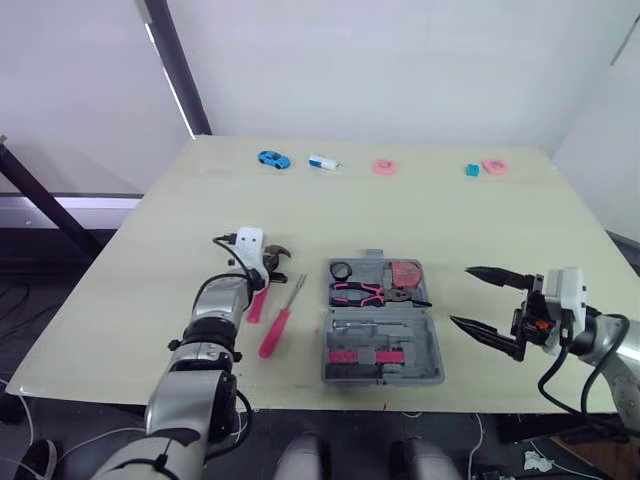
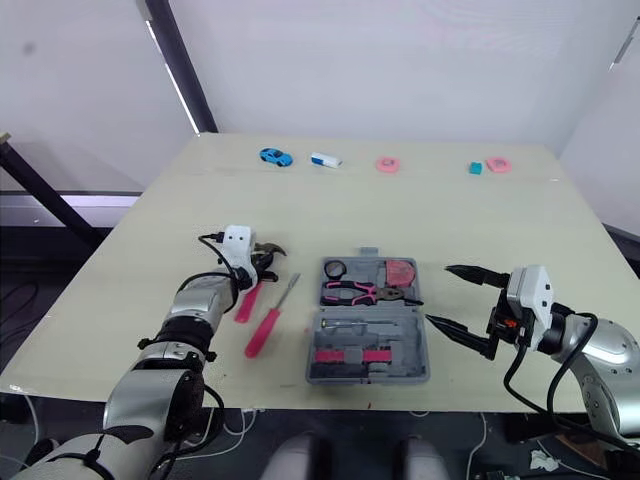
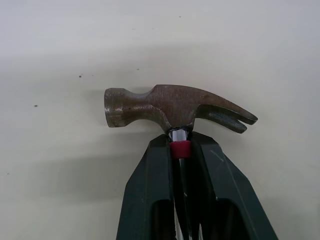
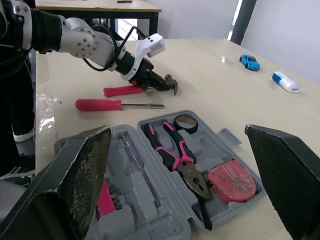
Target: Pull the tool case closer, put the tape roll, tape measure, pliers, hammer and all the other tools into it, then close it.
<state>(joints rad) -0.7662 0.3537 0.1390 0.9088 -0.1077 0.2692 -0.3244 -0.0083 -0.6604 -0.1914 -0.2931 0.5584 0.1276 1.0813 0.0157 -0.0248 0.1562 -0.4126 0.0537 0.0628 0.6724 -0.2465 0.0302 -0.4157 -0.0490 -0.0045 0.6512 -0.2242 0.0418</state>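
Here the pale cream table (image 1: 450,210) fills the middle of the frame, with white walls behind it and a dark pole (image 1: 175,60) slanting across the upper left. Along the table's far edge, at upper centre, sit a blue toy car (image 1: 272,159), a white block (image 1: 323,162), two pink pieces (image 1: 385,166) (image 1: 494,166) and a small teal cube (image 1: 472,170); any print on them is too small to read. At lower centre the grey tool case (image 1: 420,350) lies open, holding the tape roll (image 1: 341,270), the pink-handled pliers (image 1: 370,293) and the red tape measure (image 1: 405,272). Left of it lie a pink screwdriver (image 1: 280,320) and the hammer (image 1: 275,252), whose neck the left gripper (image 1: 262,262) clamps just under the head. The right gripper (image 1: 460,295) hovers at lower right, beside the case, fingers spread wide and holding nothing.
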